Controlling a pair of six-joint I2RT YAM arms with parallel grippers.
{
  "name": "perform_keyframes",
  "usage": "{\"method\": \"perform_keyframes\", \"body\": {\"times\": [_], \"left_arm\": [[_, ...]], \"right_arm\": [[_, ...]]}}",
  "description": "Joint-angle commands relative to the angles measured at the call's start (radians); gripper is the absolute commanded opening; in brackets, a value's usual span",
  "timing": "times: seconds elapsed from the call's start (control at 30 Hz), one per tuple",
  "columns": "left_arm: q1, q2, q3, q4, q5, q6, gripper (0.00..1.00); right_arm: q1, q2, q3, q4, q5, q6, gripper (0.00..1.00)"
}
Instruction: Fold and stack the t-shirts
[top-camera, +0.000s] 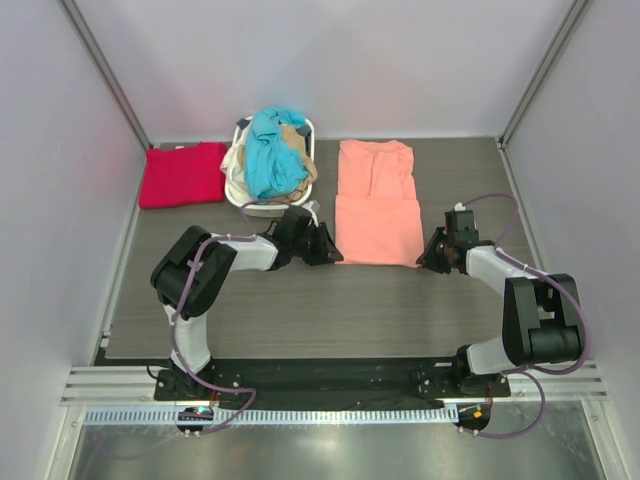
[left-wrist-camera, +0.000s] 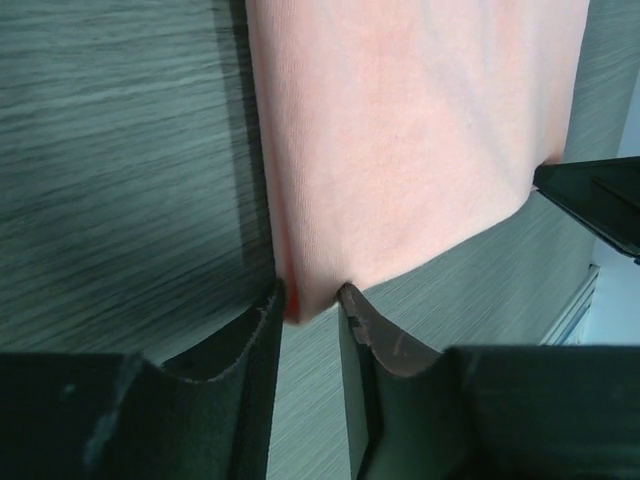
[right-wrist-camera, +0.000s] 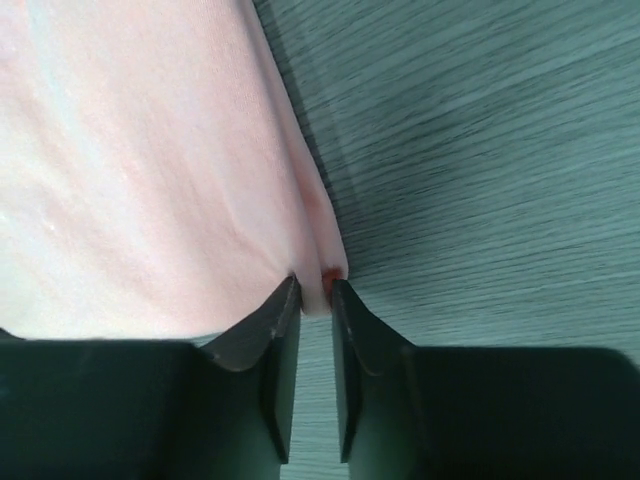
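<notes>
The salmon-pink t-shirt (top-camera: 376, 203) lies partly folded on the table, right of centre. My left gripper (top-camera: 333, 252) is shut on its near left corner (left-wrist-camera: 310, 290). My right gripper (top-camera: 424, 262) is shut on its near right corner (right-wrist-camera: 318, 285). The crimson red t-shirt (top-camera: 183, 174) lies folded at the back left. The teal blue t-shirt (top-camera: 274, 150) and the beige t-shirt (top-camera: 238, 160) are bunched in the white laundry basket (top-camera: 245, 198) at the back centre.
The grey wood-grain table (top-camera: 300, 300) is walled by white panels at the left, back and right. The basket stands just behind my left arm. The tip of my right gripper (left-wrist-camera: 595, 195) shows at the right edge of the left wrist view.
</notes>
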Motion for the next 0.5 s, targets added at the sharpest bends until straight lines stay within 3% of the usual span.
{"method": "perform_keyframes", "body": {"times": [0.0,0.03,0.13,0.17,0.27,0.47], "left_arm": [[-0.012,0.052,0.008,0.028,-0.024,-0.009,0.30],[-0.013,0.055,0.011,0.033,-0.025,-0.014,0.16],[-0.018,0.051,0.010,0.047,-0.045,-0.023,0.00],[-0.018,0.043,0.005,0.044,-0.051,-0.028,0.00],[-0.021,-0.032,-0.033,-0.002,-0.074,-0.029,0.00],[-0.062,-0.345,-0.174,-0.143,-0.122,-0.034,0.00]], "right_arm": [[-0.012,0.006,-0.006,0.038,-0.008,0.001,0.22],[-0.010,0.002,-0.006,0.038,-0.008,0.001,0.20],[-0.018,-0.009,-0.006,0.038,-0.011,0.004,0.05],[-0.021,-0.035,-0.009,0.035,-0.014,0.009,0.01],[-0.024,-0.148,-0.009,-0.040,0.015,0.039,0.01],[-0.024,-0.446,0.028,-0.344,0.064,0.112,0.01]]}}
